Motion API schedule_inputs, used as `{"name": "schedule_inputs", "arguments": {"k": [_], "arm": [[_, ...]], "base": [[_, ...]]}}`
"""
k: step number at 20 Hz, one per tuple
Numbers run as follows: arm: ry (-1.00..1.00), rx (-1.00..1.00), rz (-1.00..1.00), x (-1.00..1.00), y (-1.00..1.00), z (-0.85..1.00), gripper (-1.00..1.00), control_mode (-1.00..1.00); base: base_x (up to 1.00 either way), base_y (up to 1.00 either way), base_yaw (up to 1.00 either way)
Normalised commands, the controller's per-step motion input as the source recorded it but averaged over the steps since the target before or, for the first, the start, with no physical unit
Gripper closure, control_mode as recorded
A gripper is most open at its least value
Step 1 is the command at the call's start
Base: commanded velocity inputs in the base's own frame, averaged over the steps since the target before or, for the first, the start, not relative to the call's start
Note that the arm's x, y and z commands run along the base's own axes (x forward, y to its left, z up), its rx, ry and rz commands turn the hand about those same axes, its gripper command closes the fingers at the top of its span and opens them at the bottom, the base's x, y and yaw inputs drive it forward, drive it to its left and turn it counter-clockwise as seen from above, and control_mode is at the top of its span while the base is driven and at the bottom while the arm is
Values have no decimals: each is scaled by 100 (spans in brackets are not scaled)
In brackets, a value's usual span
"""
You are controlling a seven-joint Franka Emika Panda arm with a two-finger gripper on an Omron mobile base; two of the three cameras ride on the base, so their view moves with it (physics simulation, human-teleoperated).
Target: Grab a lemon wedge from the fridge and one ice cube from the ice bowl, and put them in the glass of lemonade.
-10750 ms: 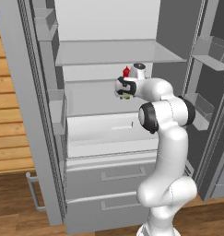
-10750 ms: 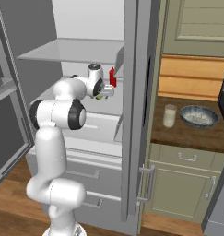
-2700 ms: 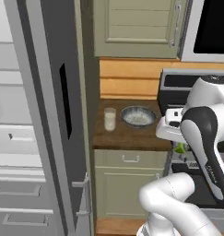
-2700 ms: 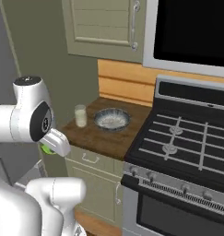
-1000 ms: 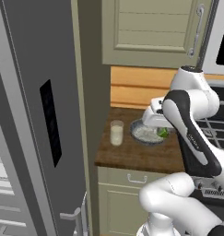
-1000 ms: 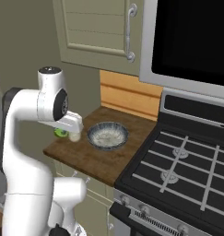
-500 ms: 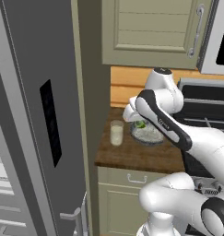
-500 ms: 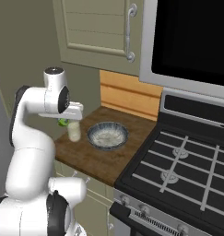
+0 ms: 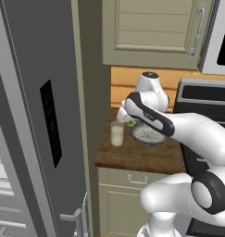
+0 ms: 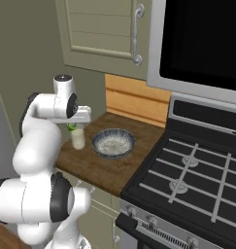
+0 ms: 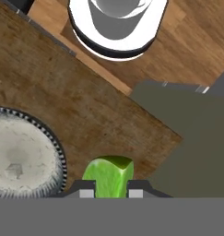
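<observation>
Holding the wedge [image 11: 108, 176] pinched in the gripper [image 11: 109, 191], I'm hovering it beside the glass [image 9: 116, 134] on the counter [image 9: 141, 157], bowl [image 10: 113, 142] just to its right. Delivering the lemon now. Probably not centred over the rim yet, hard to tell. Next: line up over the glass, then release.

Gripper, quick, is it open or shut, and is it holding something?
Gripper: shut on the lemon wedge, just above the glass of lemonade.
</observation>
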Motion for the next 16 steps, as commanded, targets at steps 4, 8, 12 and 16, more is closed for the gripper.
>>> {"name": "schedule_inputs", "arguments": {"k": [4, 8, 12, 16], "arm": [[0, -3, 8, 20, 22, -9, 100, -100], [0, -1, 6, 17, 7, -1, 100, -100], [0, 0, 5, 18, 0, 0, 100, -100], [0, 0, 5, 11, 0, 0, 100, -100]], "base": [[0, 0, 0], [0, 0, 0], [0, 0, 0], [0, 0, 0]]}}
